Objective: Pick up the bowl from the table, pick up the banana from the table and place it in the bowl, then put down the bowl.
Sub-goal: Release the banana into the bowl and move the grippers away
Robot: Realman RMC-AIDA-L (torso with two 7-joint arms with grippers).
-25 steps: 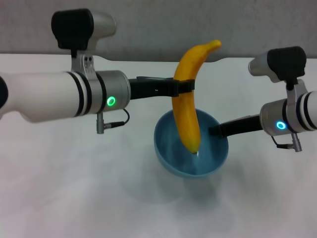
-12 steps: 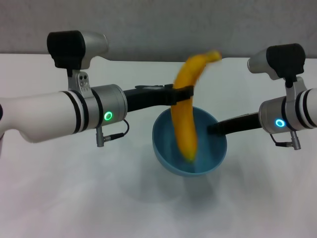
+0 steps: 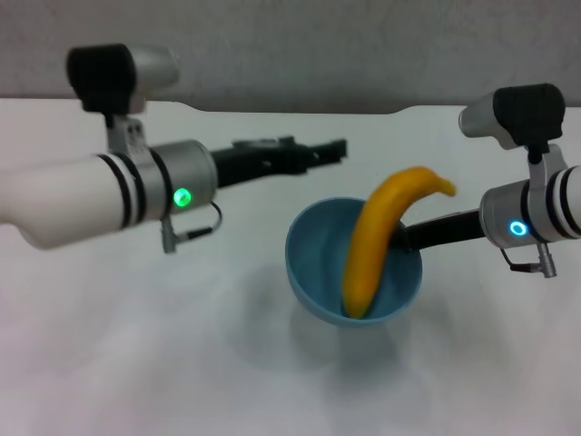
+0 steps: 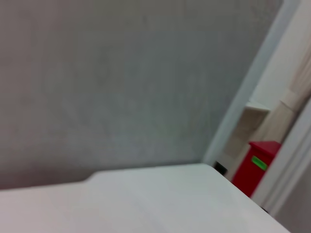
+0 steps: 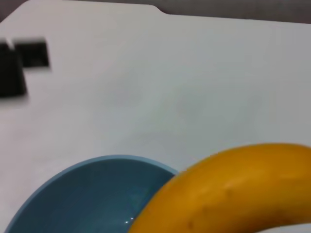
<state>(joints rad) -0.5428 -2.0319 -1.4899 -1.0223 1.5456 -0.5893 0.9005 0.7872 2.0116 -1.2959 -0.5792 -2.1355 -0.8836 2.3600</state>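
Note:
The light-blue bowl (image 3: 313, 272) hangs a little above the white table (image 3: 136, 345), with its shadow beneath it. The yellow banana (image 3: 377, 236) lies in it, its lower end on the bowl's bottom and its upper end sticking out over the right rim. My right gripper (image 3: 407, 238) is shut on that right rim, partly hidden by the banana. My left gripper (image 3: 334, 150) is open and empty, above and to the left of the bowl. The right wrist view shows the bowl (image 5: 87, 194), the banana (image 5: 233, 189) and the left gripper (image 5: 19, 65) farther off.
The table's far edge has a shallow notch (image 3: 300, 111) against a grey wall. The left wrist view shows only the table (image 4: 146, 199), the wall and a red box (image 4: 255, 165) off to the side.
My left gripper has let go of the banana and drawn back to the left. The banana has tipped from upright to lean over the bowl's right rim.

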